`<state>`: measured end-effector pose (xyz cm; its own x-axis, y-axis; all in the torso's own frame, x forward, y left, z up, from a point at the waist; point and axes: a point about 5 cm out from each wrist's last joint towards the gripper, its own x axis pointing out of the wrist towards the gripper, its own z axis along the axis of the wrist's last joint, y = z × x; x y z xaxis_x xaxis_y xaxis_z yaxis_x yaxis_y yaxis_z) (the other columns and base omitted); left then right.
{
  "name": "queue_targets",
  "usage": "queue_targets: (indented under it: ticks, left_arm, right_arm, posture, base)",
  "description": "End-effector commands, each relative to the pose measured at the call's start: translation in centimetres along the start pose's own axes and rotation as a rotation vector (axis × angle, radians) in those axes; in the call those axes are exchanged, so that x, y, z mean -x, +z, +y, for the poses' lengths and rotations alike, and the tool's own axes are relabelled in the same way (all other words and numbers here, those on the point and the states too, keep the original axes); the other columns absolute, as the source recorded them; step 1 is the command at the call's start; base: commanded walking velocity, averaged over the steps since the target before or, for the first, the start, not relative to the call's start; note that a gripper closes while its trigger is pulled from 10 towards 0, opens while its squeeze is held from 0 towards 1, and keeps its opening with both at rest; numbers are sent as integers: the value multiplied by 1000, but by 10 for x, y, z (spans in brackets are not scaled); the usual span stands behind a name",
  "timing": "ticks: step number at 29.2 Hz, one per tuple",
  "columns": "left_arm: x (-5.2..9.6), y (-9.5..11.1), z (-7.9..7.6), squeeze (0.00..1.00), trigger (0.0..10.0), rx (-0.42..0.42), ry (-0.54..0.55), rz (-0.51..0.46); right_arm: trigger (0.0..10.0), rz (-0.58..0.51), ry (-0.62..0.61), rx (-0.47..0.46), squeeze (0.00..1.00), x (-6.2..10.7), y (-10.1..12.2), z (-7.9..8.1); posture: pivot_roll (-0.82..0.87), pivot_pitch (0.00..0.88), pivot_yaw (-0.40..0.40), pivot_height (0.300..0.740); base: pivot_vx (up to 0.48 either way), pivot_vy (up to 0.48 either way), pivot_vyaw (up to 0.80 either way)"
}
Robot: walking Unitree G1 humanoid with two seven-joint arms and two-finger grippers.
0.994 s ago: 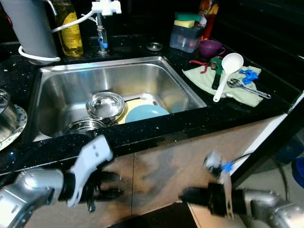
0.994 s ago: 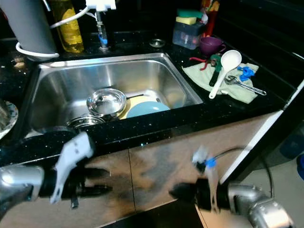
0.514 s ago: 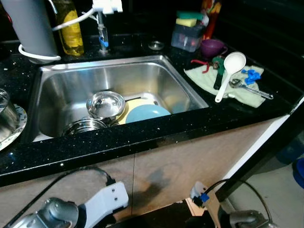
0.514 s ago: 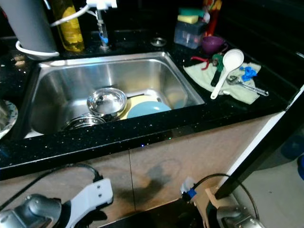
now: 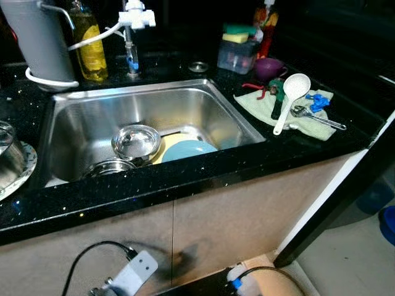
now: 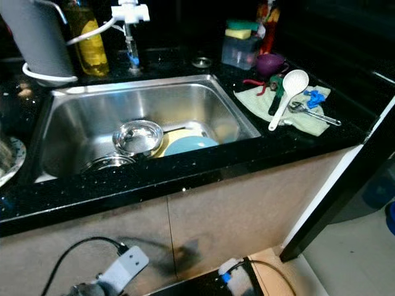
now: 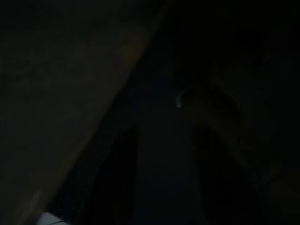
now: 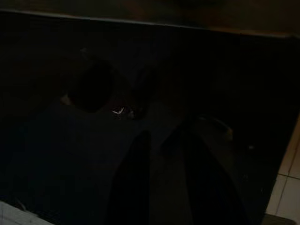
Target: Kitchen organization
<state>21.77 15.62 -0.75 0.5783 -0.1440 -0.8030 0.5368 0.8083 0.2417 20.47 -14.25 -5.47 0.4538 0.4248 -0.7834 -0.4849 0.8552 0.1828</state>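
A steel sink (image 5: pixel 142 89) is set in a black speckled counter. In it lie a shiny steel bowl (image 5: pixel 136 140), a blue plate (image 5: pixel 188 150) over a yellow plate (image 5: pixel 170 142), and another steel vessel (image 5: pixel 108 166) at the near wall. Both arms hang low in front of the cabinet; the left wrist mount (image 5: pixel 133 271) and the right wrist cable (image 5: pixel 237 285) peek in at the bottom edge. In the dark wrist views, my left gripper (image 7: pixel 164 187) and right gripper (image 8: pixel 166 187) each show two fingers apart with nothing between them.
Right of the sink a green cloth (image 5: pixel 308 126) carries a white ladle (image 5: pixel 290 98), a wrench (image 5: pixel 321 118) and pliers. A purple cup (image 5: pixel 270 66) and sponge box (image 5: pixel 234 52) stand behind. An oil bottle (image 5: pixel 91 43), faucet (image 5: pixel 131 37), grey cylinder (image 5: pixel 40 40) and left plate (image 5: pixel 18 176) line the counter.
Both arms have dropped from in front of the cabinet to the bottom edge of the eye views. The dishes in the sink have not moved.
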Motion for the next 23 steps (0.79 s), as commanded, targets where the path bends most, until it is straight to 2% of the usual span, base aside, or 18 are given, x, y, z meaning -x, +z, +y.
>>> queue_targets:
  ticks: [1,3,4,7,10,13,15,23]
  left_arm:
    - [-6,-9,0,0,10000,42,33,-8]
    - [-18,-26,0,0,10000,223,118,-5]
    - [-20,-34,-1,0,10000,276,155,8]
    - [-24,-52,-4,0,10000,337,207,40]
    - [-25,-55,-5,0,10000,345,212,35]
    - [-27,-53,-3,0,10000,340,210,-10]
    - [-29,-52,0,0,10000,291,226,-29]
    - [-33,-53,6,0,10000,295,255,-28]
  right_arm:
    - [10000,-22,-50,-40,0,1,-5,-6]
    - [10000,-80,-107,-196,0,-4,-8,-5]
    - [10000,-89,-130,-250,0,-5,-11,-4]
    - [10000,-91,-146,-313,0,-8,-16,-1]
    - [10000,-106,-143,-324,0,-11,-14,2]
    - [10000,-133,-155,-347,0,-13,-9,2]
    - [10000,-150,-177,-365,0,-14,-7,0]
    - [10000,-151,-244,-405,0,-12,-11,-6]
  posture:
    - [-5,155,-27,740]
    - [5,150,-39,740]
    - [1,151,-39,740]
    - [-3,149,-34,740]
    - [-6,149,-32,740]
    - [-6,149,-32,740]
    - [-8,149,-32,740]
    - [-2,151,-35,740]
  base:
    - [0,0,0]
    - [0,0,0]
    - [0,0,0]
    - [0,0,0]
    - [0,0,800]
    - [0,0,800]
    - [0,0,800]
    - [0,0,700]
